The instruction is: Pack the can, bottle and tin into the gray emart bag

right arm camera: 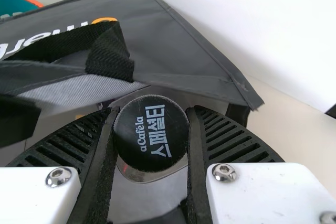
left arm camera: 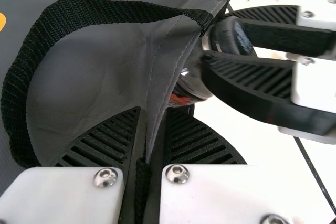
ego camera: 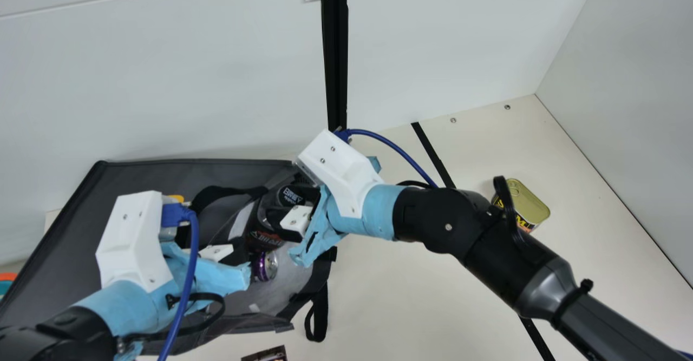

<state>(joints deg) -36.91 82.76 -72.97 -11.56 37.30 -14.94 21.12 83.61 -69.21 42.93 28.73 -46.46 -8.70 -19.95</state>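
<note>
In the main view, my left gripper [ego camera: 236, 250] is at the gray bag [ego camera: 146, 179]; in the left wrist view, my left gripper [left arm camera: 152, 129] is shut on the edge of the bag [left arm camera: 94, 72]. My right gripper [ego camera: 288, 209] is over the bag's mouth, holding the dark bottle [ego camera: 265, 239] by its black cap. The right wrist view shows my right gripper [right arm camera: 151, 135] with a finger on either side of the bottle cap [right arm camera: 151, 132]. Just below the bottle, the purple can [ego camera: 266, 266] lies in the bag. The yellow tin [ego camera: 524, 204] stands on the table at the right.
Black handles [ego camera: 318, 309] hang off the bag's right side. A small dark packet [ego camera: 266, 354] lies on the table [ego camera: 390, 290] at the near edge. An orange and teal object [ego camera: 6, 281] is at far left. White walls [ego camera: 162, 79] rise behind, and my right forearm crosses the table.
</note>
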